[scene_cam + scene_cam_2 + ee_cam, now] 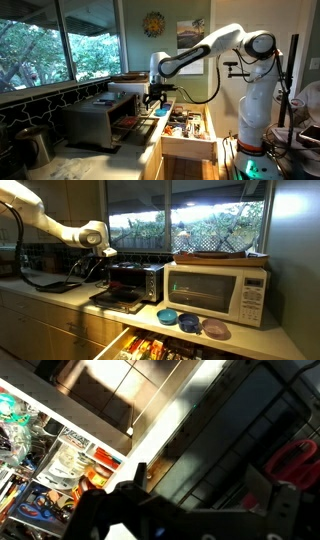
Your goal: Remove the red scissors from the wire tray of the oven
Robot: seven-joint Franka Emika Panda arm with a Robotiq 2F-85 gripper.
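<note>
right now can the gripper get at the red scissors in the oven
Probably yes: the oven door is down, the red scissors lie uncovered on the wire tray, and the gripper hovers by the open front with nothing visibly between them.

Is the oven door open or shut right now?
Open. In an exterior view the door lies dropped flat before the oven; the wrist view shows the red scissors on the wire tray.

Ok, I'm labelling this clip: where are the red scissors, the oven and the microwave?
red scissors (297,460), wrist view, on the red handle.
oven (153,283), in an exterior view, on its silver front panel.
microwave (205,292), in an exterior view, on its door.
</note>
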